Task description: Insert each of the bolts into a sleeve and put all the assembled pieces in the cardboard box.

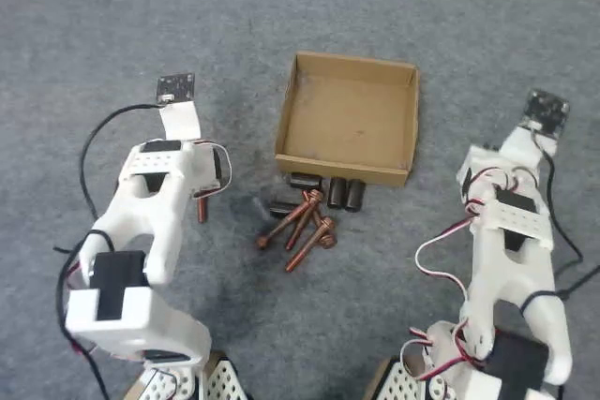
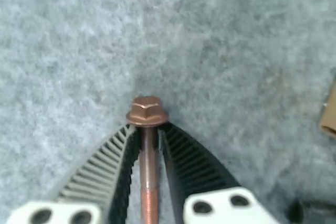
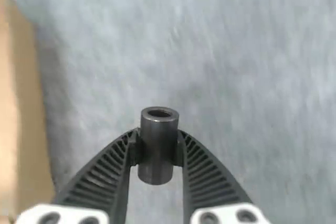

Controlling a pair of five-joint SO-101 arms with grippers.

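Left claw [image 2: 148,127]: closed down tight on a copper bolt [image 2: 149,166], ribbed fingers pressing the shank from both sides.
- Bolt's long axis runs along the claw's own length. The hex flange head sits just past the fingertips and the shank runs back between the fingers toward the wrist.

Right claw [image 3: 157,135]: closed on a black sleeve [image 3: 157,148], pinched across its round wall.
- Sleeve's axis lies roughly in line with the claw, with the open bore facing outward beyond the tips.

Both claws hang over grey desk [image 1: 469,63]. Between the claws lie the loose bolts [image 1: 300,227] and loose sleeves [image 1: 345,192], just in front of the cardboard box [image 1: 342,169].

Risks, as I judge them:
- The bolt leads with its head, while the entering end points back into the claw. Mating may need a regrip, and it could drop.
- The smooth shank may slide lengthwise between the fingers under push.
- Any small tilt between the axes would jam the tip on the bore's rim.
- The round sleeve could roll in the pinch.
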